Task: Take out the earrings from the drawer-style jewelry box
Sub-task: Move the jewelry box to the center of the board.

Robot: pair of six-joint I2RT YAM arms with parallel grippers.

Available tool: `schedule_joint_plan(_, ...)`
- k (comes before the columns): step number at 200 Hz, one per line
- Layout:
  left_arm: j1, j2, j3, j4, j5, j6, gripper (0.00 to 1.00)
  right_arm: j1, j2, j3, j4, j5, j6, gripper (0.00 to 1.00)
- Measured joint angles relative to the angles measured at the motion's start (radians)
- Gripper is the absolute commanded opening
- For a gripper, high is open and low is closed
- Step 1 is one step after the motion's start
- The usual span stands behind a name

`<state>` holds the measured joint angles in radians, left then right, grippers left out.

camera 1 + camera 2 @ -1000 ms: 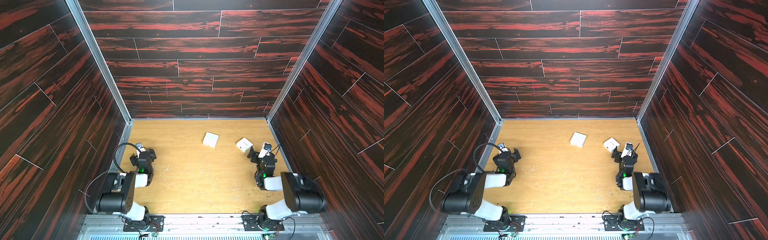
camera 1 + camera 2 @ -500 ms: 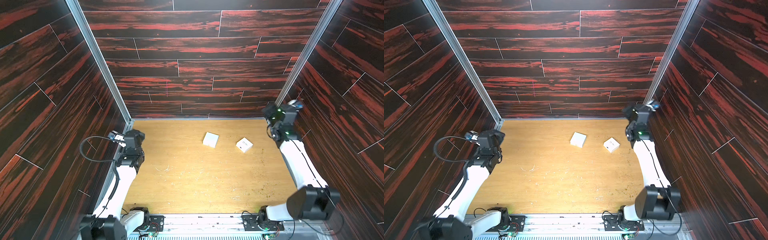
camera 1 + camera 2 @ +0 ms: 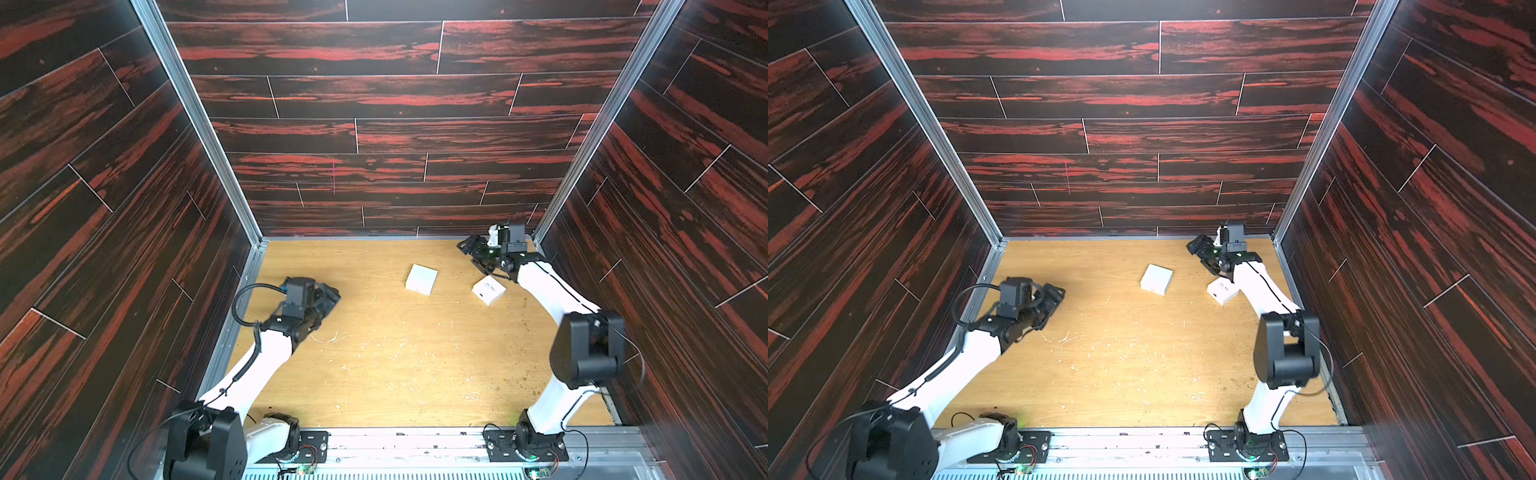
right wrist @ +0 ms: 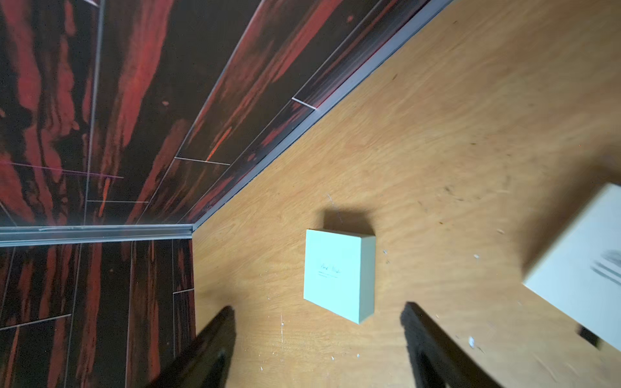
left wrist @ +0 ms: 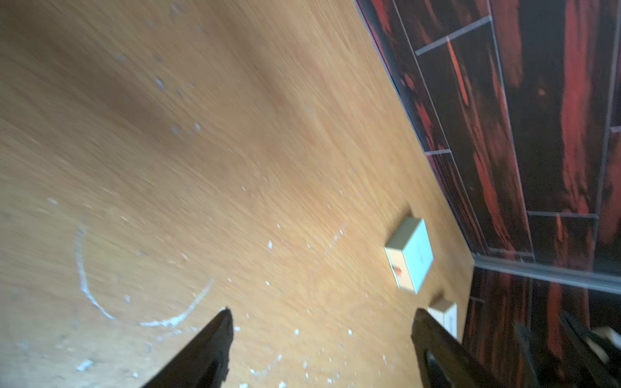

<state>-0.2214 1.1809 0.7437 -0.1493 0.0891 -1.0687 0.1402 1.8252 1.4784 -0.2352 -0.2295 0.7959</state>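
Top views both show a scratched wood table (image 3: 395, 374) inside dark red-streaked walls (image 3: 374, 124), with two closed white boxes lying on it toward the far right. The flat white box (image 3: 422, 279) (image 3: 1156, 279) sits near the far middle. The smaller white box (image 3: 489, 290) (image 3: 1223, 291) lies near it to the right, and the two are apart.

The left gripper (image 3: 332, 293) (image 3: 1059, 293) hangs over the left side of the table, well apart from both boxes. Left wrist view: left gripper (image 5: 321, 317) fingers (image 5: 215, 339) are spread wide with nothing between them, only bare table. The flat white box (image 5: 411, 255) lies ahead with a small red tab on its side face, and the smaller white box (image 5: 445, 312) is beyond it. This view is blurred.

The right gripper (image 3: 471, 257) (image 3: 1200, 254) is near the far right corner, just beside the smaller white box. Right wrist view: right gripper (image 4: 318, 310) fingers (image 4: 218, 336) are also wide apart and hold nothing. The flat white box (image 4: 339, 275) lies flat just past the fingertips, untouched. The smaller white box (image 4: 578, 268) is blurred at the frame edge.

Earrings do not show in any view, so I cannot tell where they are.
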Motion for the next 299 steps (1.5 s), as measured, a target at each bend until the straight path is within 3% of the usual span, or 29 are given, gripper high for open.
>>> schedule_joint_plan(61,-0.089,-0.009,-0.031,0.043,0.005,-0.016,0.86,0.002,0.229,0.158,0.026,-0.067,0.073,0.62)
schedule_joint_plan(169,-0.096,0.104,0.012,0.045,0.045,0.009,0.85,0.034,0.628,0.66,-0.159,-0.222,-0.006,0.59)
schedule_joint_plan(217,-0.098,0.128,0.039,0.043,0.061,0.035,0.86,0.048,0.703,0.752,-0.229,-0.266,-0.065,0.59)
schedule_joint_plan(299,-0.098,0.128,0.039,0.035,0.06,0.051,0.85,0.073,0.71,0.754,-0.281,-0.284,-0.127,0.59)
